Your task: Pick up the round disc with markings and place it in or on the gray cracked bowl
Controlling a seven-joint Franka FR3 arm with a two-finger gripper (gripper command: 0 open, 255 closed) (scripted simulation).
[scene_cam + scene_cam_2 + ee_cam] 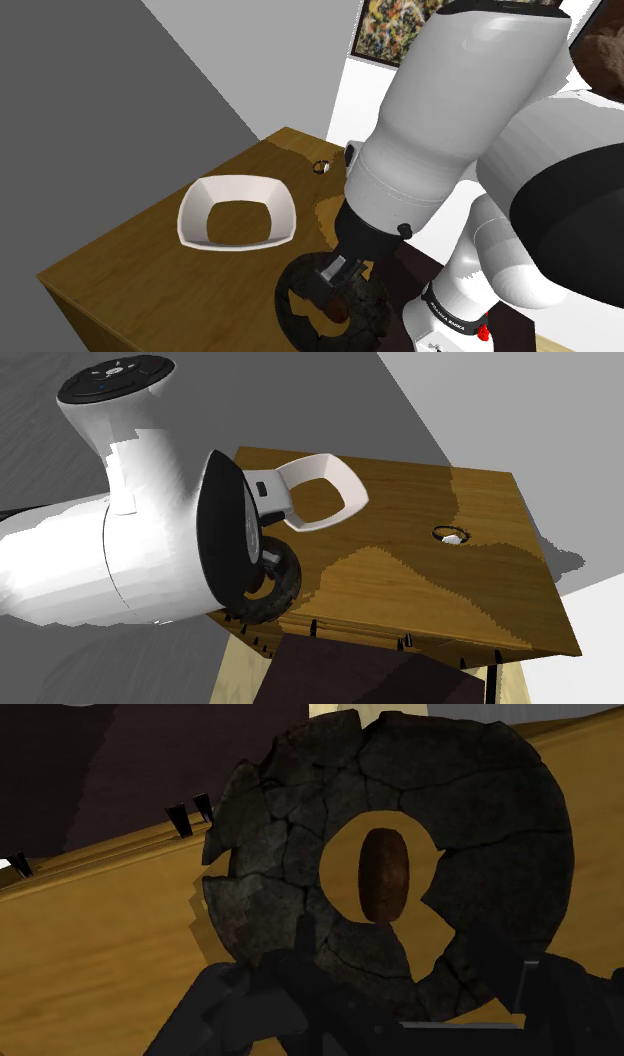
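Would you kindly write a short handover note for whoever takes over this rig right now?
Gripper: open, holding nothing, poised just above the bowl.
Disc: brown, in the middle of the dark cracked bowl, clear of both fingers.
Bowl: on the table, at the edge nearest the stand.
Done: the disc appears to be placed in the bowl.
Left: lift the gripper clear and check that the disc sits steady.
Also on the table: a white dish and a small ring, both apart from the bowl.
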